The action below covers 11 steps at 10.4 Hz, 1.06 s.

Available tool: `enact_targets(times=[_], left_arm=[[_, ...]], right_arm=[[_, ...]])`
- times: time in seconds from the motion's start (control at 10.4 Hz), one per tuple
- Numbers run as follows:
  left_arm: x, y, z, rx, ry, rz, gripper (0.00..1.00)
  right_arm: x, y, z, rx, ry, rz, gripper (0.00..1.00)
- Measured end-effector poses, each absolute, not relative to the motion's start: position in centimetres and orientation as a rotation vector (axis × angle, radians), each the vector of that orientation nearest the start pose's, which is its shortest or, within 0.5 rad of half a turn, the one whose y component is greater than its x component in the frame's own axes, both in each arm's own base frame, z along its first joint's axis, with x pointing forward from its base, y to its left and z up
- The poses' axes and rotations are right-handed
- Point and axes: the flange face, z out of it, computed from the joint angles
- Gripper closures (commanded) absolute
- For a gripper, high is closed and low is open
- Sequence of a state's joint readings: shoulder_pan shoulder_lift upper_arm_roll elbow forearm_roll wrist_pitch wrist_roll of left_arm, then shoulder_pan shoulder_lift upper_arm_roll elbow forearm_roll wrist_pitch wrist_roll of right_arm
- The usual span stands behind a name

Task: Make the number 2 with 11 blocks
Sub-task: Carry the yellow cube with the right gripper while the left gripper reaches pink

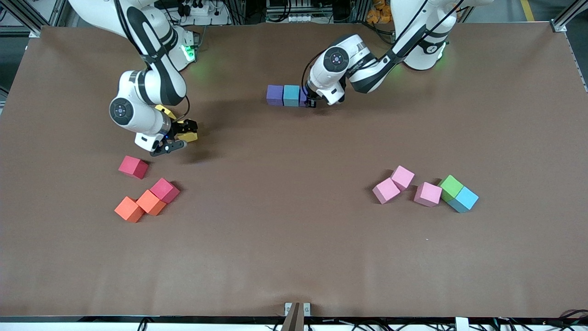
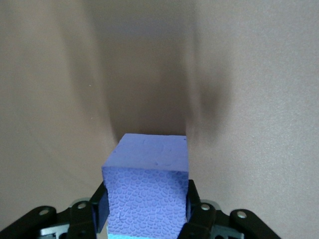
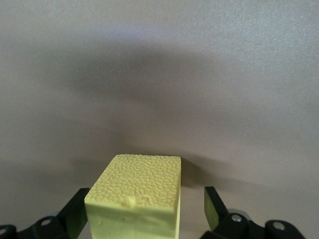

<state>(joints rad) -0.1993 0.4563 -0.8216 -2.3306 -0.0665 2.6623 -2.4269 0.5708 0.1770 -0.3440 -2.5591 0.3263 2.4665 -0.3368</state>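
14 small matte cubes on a brown table (image 1: 294, 257), equal size, square edges; wrist views show a pebbled skin. No containers.

From the right arm's end:
- Orange, 2 pcs: outer orange cube (image 1: 129, 209) and inner orange cube (image 1: 150, 202), touching, nearest the front camera of this cluster.
- Crimson, 2 pcs: lone crimson cube (image 1: 133, 167), standing apart and farther from the camera; second crimson cube (image 1: 164, 190), touching the inner orange cube.
- Yellow, 2 pcs: yellow cube (image 1: 187, 136) (image 3: 137, 196) between the jaws of the right gripper (image 1: 181, 138) (image 3: 144, 211); second yellow cube close by. Jaws spread wide, not clamped: one finger (image 3: 75, 211) sits at the cube's side, the other stands off w/ a clear gap.

Mid-table, near the bases: start of the number 2 (image 1: 287, 95), a straight row of 3 touching cubes.
- End purple cube (image 1: 274, 95).
- Row sky-blue cube (image 1: 291, 95).
- Gripped-end purple cube (image 1: 303, 98) (image 2: 147, 189), w/ the left gripper (image 1: 310, 100) (image 2: 144, 214) around it; clenched or released, cannot tell.

Toward the left arm's end:
- Pink, 3 pcs: first pink cube (image 1: 386, 190) touching the second pink cube (image 1: 402, 177); third pink cube (image 1: 427, 194) just beside them.
- Green, 1 pc: green cube (image 1: 450, 187), beside the third pink cube.
- Sky-blue, 1 pc: loose sky-blue cube (image 1: 464, 199), touching the green cube.
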Motion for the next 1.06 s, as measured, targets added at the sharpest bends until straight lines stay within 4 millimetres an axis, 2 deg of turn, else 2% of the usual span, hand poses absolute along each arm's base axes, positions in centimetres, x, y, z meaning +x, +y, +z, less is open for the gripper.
enact_targets(times=[0.1, 0.29, 0.48, 0.77, 1.06], left_arm=[[26.0, -45.3, 20.6, -2.211, -2.095, 0.549, 0.0], [25.8, -45.4, 20.6, -2.224, -2.082, 0.544, 0.0], [25.7, -45.4, 20.4, -2.258, -2.054, 0.526, 0.0], [25.9, -45.7, 20.9, -2.323, -2.025, 0.488, 0.0], [25.4, -46.3, 22.1, -2.398, -1.98, 0.387, 0.0]], right_arm=[[41.1, 8.9, 18.6, -2.967, -0.421, 0.367, 0.18], [41.0, 9.0, 18.6, -2.967, -0.424, 0.367, 0.53], [41.1, 9.0, 18.7, -2.966, -0.424, 0.364, 0.77], [41.0, 10.1, 18.9, -2.96, -0.46, 0.354, 0.84], [42.8, 12.2, 20.7, -2.953, -0.507, 0.267, 0.86]])
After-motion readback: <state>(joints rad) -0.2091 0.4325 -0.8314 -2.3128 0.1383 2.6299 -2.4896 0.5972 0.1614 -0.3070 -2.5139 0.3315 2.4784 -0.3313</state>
